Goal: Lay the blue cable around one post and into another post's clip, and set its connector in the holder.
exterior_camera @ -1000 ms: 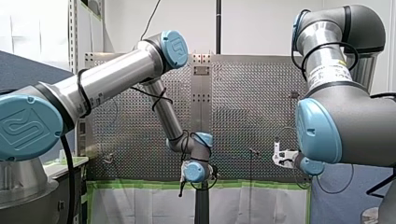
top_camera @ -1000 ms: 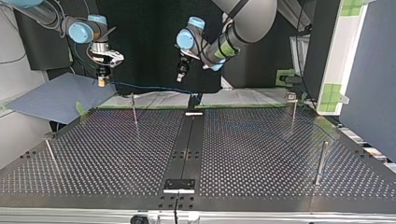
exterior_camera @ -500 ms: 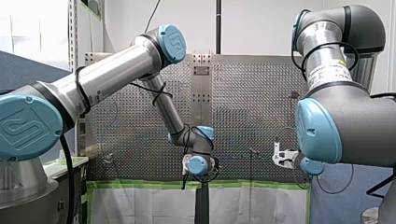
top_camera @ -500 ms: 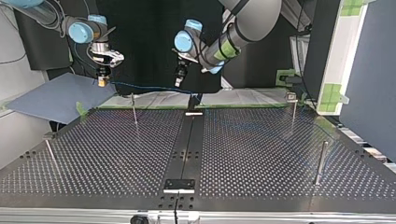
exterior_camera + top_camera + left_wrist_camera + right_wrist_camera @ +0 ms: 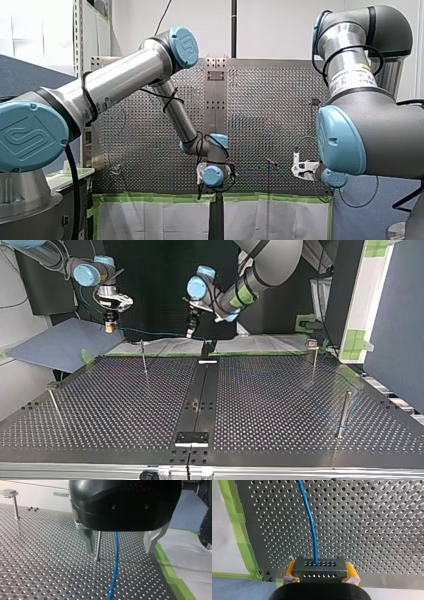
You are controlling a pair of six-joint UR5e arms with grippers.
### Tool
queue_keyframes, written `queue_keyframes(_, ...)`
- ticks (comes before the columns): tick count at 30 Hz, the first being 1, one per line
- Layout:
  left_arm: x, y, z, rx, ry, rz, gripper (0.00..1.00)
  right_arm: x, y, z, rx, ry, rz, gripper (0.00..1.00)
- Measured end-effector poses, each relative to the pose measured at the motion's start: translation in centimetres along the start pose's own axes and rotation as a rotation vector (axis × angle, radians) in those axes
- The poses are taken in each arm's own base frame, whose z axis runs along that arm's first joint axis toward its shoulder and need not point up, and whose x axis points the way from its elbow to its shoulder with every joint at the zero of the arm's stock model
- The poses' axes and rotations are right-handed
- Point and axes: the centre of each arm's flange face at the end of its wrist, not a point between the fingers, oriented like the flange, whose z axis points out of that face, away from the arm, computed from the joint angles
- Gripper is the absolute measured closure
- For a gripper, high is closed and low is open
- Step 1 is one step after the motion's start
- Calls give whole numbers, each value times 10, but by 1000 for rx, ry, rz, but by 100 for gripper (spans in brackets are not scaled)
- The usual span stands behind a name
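Seen from behind the arms, my left gripper [image 5: 200, 191] hangs low at six o'clock over the table [image 5: 260, 110], and my right gripper [image 5: 299, 169] sits off at four o'clock; what they handle is too fine to pick out from here. From across the table, my right gripper is at ten o'clock with the connector [image 5: 107, 329] in it. The blue cable [image 5: 160, 334] runs nearly level toward twelve, where my left gripper straddles it. I'd say one end is pinned so the other arm can steer the run. A thin post [image 5: 144, 356] stands just below that span, and other posts [image 5: 343, 412] stand well apart at three and eight o'clock. Looking along my left gripper, its fingers [image 5: 86, 538] are apart and the cable passes between them untouched. What looks like the same thin post [image 5: 98, 545] rises just beside one finger, the likeliest thing to snag. A clip-topped post [image 5: 11, 494] stands far ahead. Looking along my right gripper, its yellow pads [image 5: 352, 571] are clamped on the connector. The cable leaves straight ahead over bare perforations, with green tape [image 5: 239, 530] alongside.
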Motion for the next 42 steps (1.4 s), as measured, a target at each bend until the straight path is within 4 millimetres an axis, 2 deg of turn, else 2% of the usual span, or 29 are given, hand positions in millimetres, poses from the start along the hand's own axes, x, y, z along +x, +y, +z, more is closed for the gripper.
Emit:
queue_keyframes(7,-9,0,10,-21,-22,-9,0,0,0,0,1,-1,-1,100)
queue_keyframes(25,-11,10,17,-50,-30,-20,0,0,0,0,1,-2,-2,100)
queue_keyframes(26,-12,11,17,-51,-30,-20,9,0,0,0,1,-2,-2,100)
queue_keyframes(27,-12,11,17,-51,-30,-20,9,0,0,0,0,-2,-2,100)
queue_keyframes(29,-12,12,17,-52,-29,-20,24,0,1,0,0,-2,-3,100)
queue_keyframes(30,-12,12,18,-52,-29,-20,24,0,1,0,-1,-2,-3,100)
queue_keyframes(32,-12,12,18,-52,-29,-20,40,0,1,0,-1,-2,-5,100)
queue_keyframes(33,-12,12,18,-53,-29,-20,40,0,1,0,-2,-3,-5,100)
queue_keyframes(34,-12,12,18,-53,-29,-20,49,0,2,0,-2,-3,-6,100)
queue_keyframes(36,-12,12,18,-54,-28,-19,52,0,2,0,-3,-3,-6,100)
queue_keyframes(37,-12,12,18,-54,-28,-19,62,0,2,0,-3,-3,-6,100)
queue_keyframes(38,-12,12,18,-54,-29,-19,68,0,2,0,-4,-3,-6,100)
queue_keyframes(39,-12,12,18,-54,-29,-19,68,0,3,0,-4,-2,-6,100)
queue_keyframes(41,-12,12,18,-55,-28,-18,83,0,3,0,-4,-3,-6,100)
queue_keyframes(42,-12,12,18,-55,-28,-18,83,0,3,0,-4,-2,-6,100)
